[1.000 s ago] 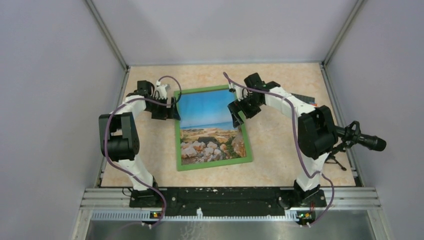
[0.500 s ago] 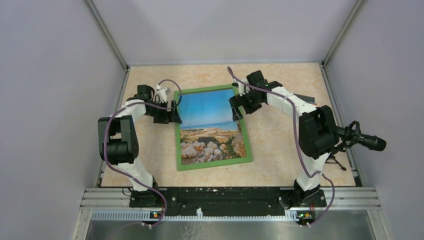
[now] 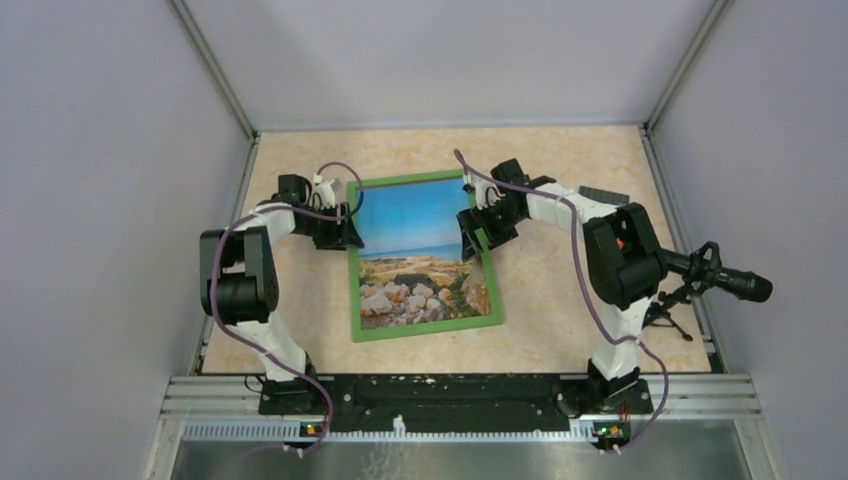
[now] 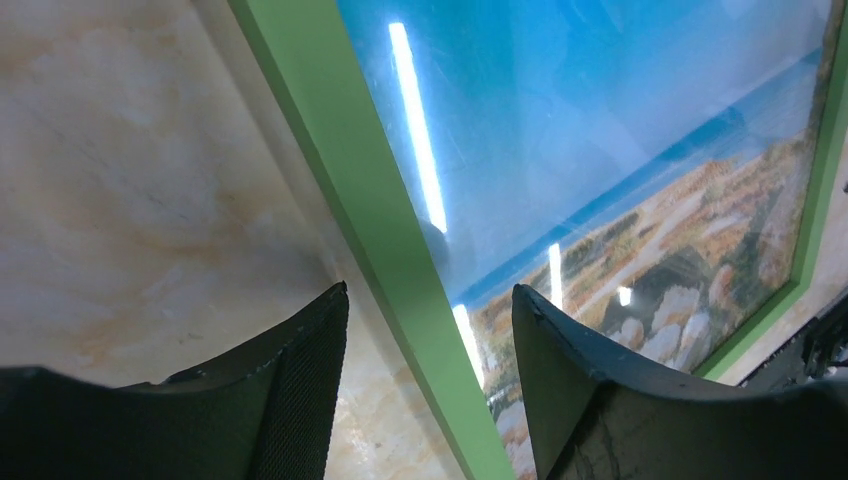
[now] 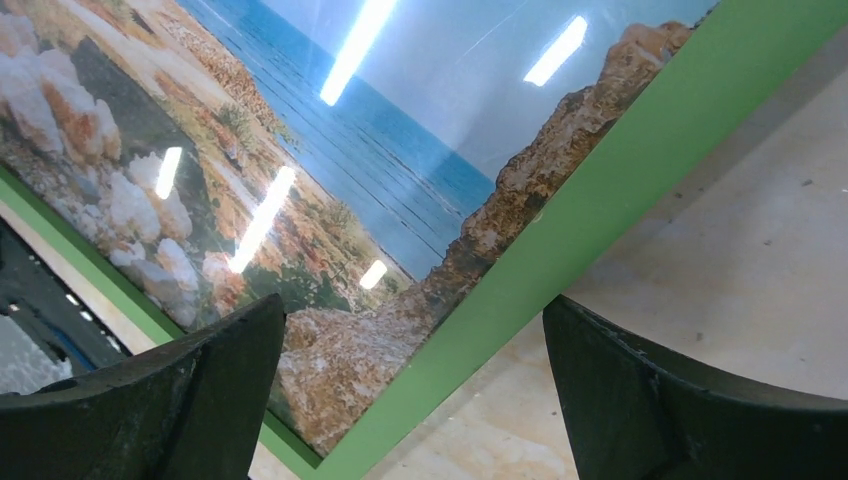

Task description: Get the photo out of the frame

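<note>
1. The frame (image 3: 430, 328) lies flat on the table (image 3: 420, 150), picture side up. The photo (image 3: 420, 250) is inside it.
2. The left tool (image 4: 430, 288) is low at the frame's left side. Its two fingers (image 4: 290, 400) are apart. The green edge runs between them. One finger is over the table and the other is over the photo, near the sea. There is a gap on each side of the edge, so this tool holds nothing.
3. The right tool (image 5: 412, 300) is at the frame's right side. Its fingers (image 5: 680, 400) are very wide apart. The green edge runs between them too. One finger is over the rocks in the photo and the other is over the table. It holds nothing.
4. The sky half of the photo lies between the two tools.
5. I cannot tell if any fingertip touches the frame.
6. A black camera (image 3: 725, 280) on a small stand sits to the right of the right arm.
</note>
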Robot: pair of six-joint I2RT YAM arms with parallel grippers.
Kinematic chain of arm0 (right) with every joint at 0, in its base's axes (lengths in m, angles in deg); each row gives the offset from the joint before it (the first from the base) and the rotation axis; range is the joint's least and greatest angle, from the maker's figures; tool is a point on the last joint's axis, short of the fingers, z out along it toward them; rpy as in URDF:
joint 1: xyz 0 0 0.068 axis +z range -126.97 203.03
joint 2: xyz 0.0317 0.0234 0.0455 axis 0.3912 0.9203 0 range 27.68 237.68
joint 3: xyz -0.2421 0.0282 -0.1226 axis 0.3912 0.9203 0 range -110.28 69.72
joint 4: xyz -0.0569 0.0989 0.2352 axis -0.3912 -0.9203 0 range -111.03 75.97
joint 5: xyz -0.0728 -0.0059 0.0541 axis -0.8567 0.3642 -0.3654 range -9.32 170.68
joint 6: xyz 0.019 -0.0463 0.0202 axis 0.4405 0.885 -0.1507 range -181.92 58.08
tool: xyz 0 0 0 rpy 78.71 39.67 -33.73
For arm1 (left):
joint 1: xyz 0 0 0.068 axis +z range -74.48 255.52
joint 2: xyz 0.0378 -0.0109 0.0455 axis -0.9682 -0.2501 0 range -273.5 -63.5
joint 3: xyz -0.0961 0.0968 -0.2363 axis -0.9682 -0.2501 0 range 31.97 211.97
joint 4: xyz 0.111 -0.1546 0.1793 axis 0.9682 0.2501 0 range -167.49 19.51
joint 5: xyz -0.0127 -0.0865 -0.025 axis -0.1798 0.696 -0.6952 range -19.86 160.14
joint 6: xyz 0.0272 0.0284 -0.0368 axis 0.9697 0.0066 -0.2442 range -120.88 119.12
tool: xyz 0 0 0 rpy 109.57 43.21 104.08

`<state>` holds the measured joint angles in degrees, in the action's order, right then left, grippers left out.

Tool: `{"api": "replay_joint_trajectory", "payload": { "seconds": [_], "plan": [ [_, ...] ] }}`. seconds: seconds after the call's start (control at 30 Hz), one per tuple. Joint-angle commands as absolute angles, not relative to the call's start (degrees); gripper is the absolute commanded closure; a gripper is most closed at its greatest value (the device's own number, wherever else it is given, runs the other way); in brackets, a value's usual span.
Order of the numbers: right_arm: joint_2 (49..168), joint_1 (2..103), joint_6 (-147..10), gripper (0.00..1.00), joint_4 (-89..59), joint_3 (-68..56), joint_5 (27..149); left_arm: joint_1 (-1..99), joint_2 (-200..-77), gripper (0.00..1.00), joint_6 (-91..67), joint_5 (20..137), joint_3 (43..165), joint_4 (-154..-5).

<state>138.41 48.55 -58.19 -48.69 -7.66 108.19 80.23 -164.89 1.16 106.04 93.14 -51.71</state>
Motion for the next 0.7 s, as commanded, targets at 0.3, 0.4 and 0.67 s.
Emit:
{"api": "replay_joint_trajectory", "payload": {
  "seconds": [0.3,0.4,0.67],
  "plan": [
    [140.6,51.1,-63.4,0.01,-46.5,-13.7,114.0,80.5,-167.7,0.27,7.4,104.8,105.9,-50.5],
    [136.1,50.7,-65.4,0.01,-45.2,-13.7,113.3,79.6,-159.4,0.22,15.9,108.2,103.9,-49.1],
    [126.6,50.7,-72.4,0.01,-45.4,-13.7,102.2,65.6,-136.9,0.18,46.3,106.0,86.2,-38.4]
  ]
}}
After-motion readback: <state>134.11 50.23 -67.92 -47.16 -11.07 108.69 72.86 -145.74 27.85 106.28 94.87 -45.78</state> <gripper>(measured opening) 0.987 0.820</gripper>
